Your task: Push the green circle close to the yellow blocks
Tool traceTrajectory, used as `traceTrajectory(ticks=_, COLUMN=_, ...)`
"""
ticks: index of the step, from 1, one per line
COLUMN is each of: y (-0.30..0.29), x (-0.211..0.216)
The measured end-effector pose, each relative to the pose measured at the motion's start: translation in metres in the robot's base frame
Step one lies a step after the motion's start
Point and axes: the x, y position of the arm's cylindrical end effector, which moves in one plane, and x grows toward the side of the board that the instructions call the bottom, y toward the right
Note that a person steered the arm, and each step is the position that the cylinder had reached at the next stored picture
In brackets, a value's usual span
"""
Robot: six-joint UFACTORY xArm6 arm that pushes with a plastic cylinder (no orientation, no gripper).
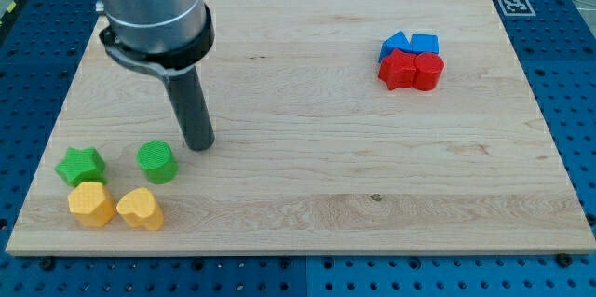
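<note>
Camera view: my tip just right of green circle, apart.

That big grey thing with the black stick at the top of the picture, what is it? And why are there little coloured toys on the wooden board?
It is the end of a robot arm. It has no hand, only a straight dark rod, so it holds nothing. It can only push things by sliding my tip along the wooden board.

There is just one picture, taken looking down at the board from the front.

The toys are small blocks. At the view's bottom left sit a green star, a green circle, and below them two yellow blocks: a yellow hexagon-like block and a yellow heart. My tip is just to the right of the green circle, a little above it. At the view's top right, two blue blocks and two red blocks huddle together.
</note>
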Motion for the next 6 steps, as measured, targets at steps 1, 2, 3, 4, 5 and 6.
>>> traceTrajectory(ticks=1, y=-0.020, x=0.031)
traceTrajectory(ticks=2, y=-0.031, x=0.038)
traceTrajectory(ticks=3, y=-0.023, x=0.010)
traceTrajectory(ticks=4, y=-0.026, x=-0.006)
traceTrajectory(ticks=5, y=-0.045, x=-0.003)
traceTrajectory(ticks=6, y=-0.046, x=0.003)
